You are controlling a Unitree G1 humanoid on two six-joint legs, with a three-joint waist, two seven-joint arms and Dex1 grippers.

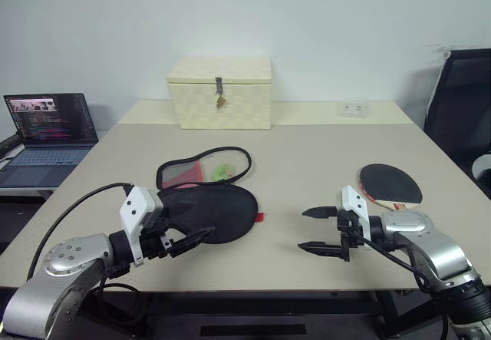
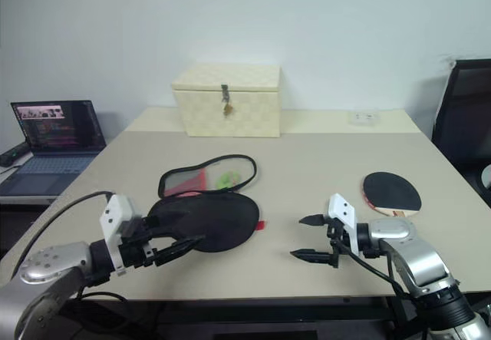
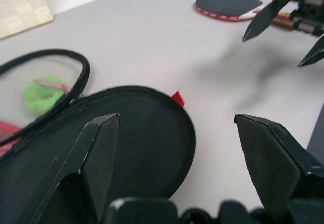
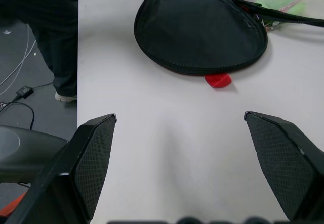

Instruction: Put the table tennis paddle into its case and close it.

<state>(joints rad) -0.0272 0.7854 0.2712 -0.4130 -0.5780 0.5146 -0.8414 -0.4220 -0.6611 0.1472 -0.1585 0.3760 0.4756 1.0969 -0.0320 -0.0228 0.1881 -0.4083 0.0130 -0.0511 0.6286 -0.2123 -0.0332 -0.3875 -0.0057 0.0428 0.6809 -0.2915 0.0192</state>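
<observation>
Paddle (image 1: pixel 390 184) is lying flat on the desk (image 1: pixel 307 156), black face up, over on the right side, its striped handle pointing toward the near right. Nothing is holding it. Well apart from it, toward the left of the desk, the case (image 1: pixel 209 209) is lying unzipped and spread open: the black half is sitting nearer, with a small red tab (image 1: pixel 260 217) poking out at its edge, and the mesh half (image 1: pixel 203 166) is folded out behind it, showing red and green through the mesh.

The right hand (image 1: pixel 318 230) is hanging just above the desk between case and paddle, just beside the paddle's handle, pointing left toward the case. Its two black fingers are spread wide apart and gripping nothing.

The left hand (image 1: pixel 192 240) is hovering at the near edge of the case's black half, fingers also spread wide and empty; whether a fingertip (image 3: pixel 101 148) is touching the fabric, I cannot tell.

Farther back, a cream woven box (image 1: pixel 221 91) with a metal latch is sitting closed at the desk's far side. A laptop (image 1: pixel 47 136) is sitting open off to the left, and a black chair (image 1: pixel 460 110) is standing at the right.
</observation>
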